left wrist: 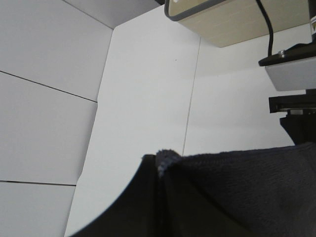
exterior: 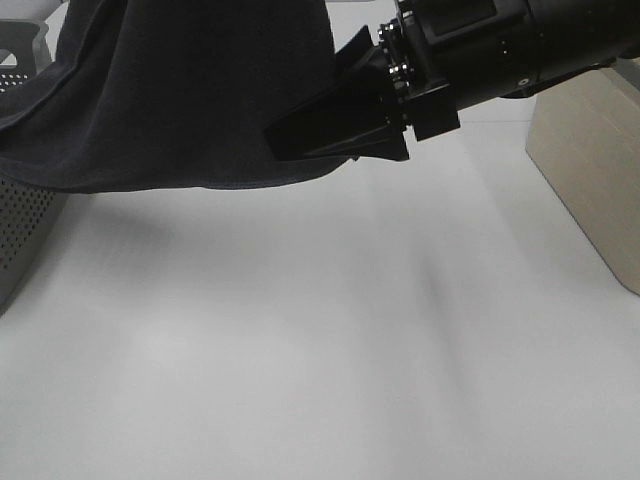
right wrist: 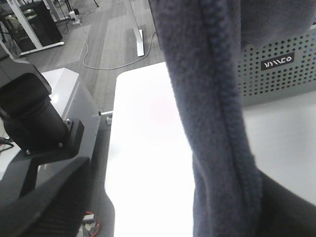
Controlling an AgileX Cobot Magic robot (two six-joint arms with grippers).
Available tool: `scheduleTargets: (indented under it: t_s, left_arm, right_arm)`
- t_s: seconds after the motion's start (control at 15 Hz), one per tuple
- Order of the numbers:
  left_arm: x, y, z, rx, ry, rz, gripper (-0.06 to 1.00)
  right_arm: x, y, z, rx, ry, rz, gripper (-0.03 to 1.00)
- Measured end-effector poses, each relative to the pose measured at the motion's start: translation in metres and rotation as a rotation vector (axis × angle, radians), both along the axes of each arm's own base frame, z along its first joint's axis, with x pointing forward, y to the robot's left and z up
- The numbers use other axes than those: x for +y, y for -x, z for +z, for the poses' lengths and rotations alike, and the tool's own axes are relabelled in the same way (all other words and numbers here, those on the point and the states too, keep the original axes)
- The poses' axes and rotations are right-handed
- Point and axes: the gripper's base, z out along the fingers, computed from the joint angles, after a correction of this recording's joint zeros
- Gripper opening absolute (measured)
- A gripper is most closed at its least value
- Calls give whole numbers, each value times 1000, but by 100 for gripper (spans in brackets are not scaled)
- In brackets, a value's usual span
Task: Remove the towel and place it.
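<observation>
The dark navy towel (exterior: 180, 90) hangs in the air over the white table, spread across the upper left of the exterior view. My right gripper (exterior: 290, 138) reaches in from the upper right and is shut on the towel's right edge. In the right wrist view the towel's hemmed edge (right wrist: 217, 113) hangs between the gripper's dark fingers (right wrist: 49, 207). In the left wrist view a pinched fold of the towel (left wrist: 163, 165) fills the lower part and hides my left gripper's fingers. The left gripper is out of the exterior view.
A grey perforated basket (exterior: 20, 230) stands at the left under the towel; it also shows in the right wrist view (right wrist: 276, 74). A beige basket (exterior: 590, 170) stands at the right, and also shows in the left wrist view (left wrist: 232, 19). White table (exterior: 320, 350) below.
</observation>
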Motion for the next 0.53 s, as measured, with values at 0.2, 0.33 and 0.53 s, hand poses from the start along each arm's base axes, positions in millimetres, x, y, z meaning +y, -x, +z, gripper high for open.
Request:
scheduleTargets:
  t_s: [0.2,0.33,0.53]
  left_arm:
    - [1,-2,-1,-13,-19,15,0]
    - [1,-2,-1,-9,-22,16,0]
    - [1,-2,-2,-4,-27,17,0]
  right_arm:
    - [-2,-4,-4,-25,48,-42,56]
    - [-2,-8,-5,-43,63,-75,38]
    - [-3,-10,-6,-54,70,-101,2]
